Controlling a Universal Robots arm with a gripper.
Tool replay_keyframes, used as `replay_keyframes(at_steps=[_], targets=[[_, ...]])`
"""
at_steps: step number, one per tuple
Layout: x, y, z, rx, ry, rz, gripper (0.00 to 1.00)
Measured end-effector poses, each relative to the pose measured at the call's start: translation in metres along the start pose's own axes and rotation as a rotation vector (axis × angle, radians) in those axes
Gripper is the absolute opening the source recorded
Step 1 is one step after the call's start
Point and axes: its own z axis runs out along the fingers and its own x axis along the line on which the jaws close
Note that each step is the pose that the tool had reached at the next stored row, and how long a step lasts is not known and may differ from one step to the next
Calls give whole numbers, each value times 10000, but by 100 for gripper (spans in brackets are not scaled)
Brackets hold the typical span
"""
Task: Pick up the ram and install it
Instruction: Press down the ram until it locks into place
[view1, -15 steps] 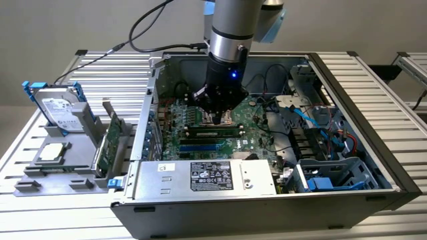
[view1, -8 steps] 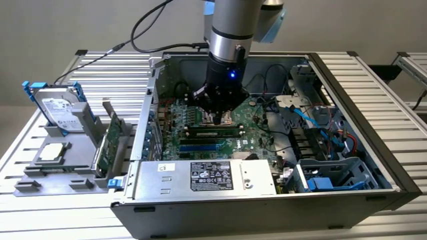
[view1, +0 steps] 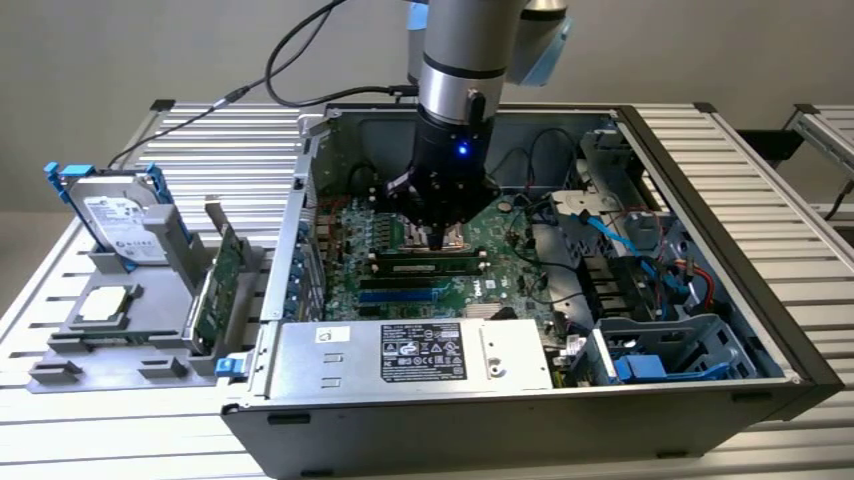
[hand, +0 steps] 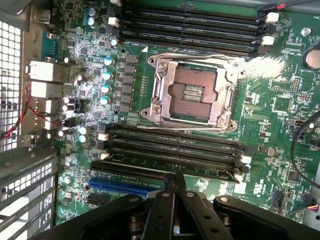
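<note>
Above the open computer case's green motherboard (view1: 514, 255), the black gripper (hand: 174, 192), fingers together, should press the long green ram stick (view1: 427, 267) evenly into its slot.

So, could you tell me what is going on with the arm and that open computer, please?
A single robot arm reaches down into the open black desktop computer case, its black gripper shut just above the green motherboard. In the wrist view the closed fingertips sit at the long black memory slots beside the empty silver processor socket. A long, thin green ram stick lies in a slot right below the gripper.
</note>
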Motion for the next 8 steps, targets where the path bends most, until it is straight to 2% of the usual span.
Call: replay_keyframes(at_steps=[3, 8], targets=[[0, 0, 0, 18, -39, 279, 11], [0, 0, 0, 19, -41, 288, 11]])
